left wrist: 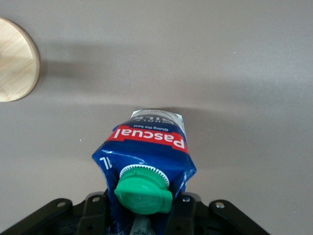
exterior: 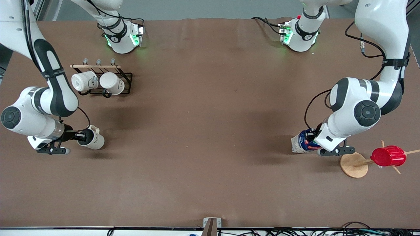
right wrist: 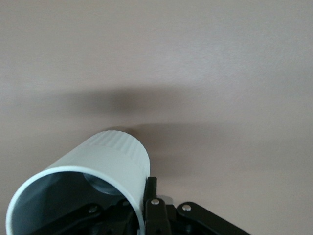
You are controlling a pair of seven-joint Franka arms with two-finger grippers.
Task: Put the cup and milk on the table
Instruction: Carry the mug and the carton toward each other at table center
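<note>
Brown matte cover spreads over the whole surface (exterior: 203, 137), and both task things are in the arms' grip near its two ends. The right gripper (exterior: 79, 136), at about nine o'clock in the front view, has its fingers pinching the rim of the cup (exterior: 93, 139), one finger inside the dark mouth and one outside; the cup hangs upright, its loop handle toward the rack and its lettered side toward the front camera. In the right wrist view the cup (right wrist: 93, 183) shows as a pale ribbed cylinder, its shadow falling on the surface beneath it. At about twelve o'clock from the cup stands a black wire rack (exterior: 108, 82) with a wooden bar, carrying two white mugs (exterior: 98, 82). The left gripper (exterior: 314, 140), at about three o'clock in the front view, has its fingers closed on the milk (exterior: 303, 142) at its dark blue upper part. The left wrist view shows the milk (left wrist: 146, 156) upright, its green cap (left wrist: 143, 191) toward the camera. Just beside it, toward the left arm's end, stands a wooden peg stand (exterior: 353, 165) bearing a red ribbed cup (exterior: 388, 156).
</note>
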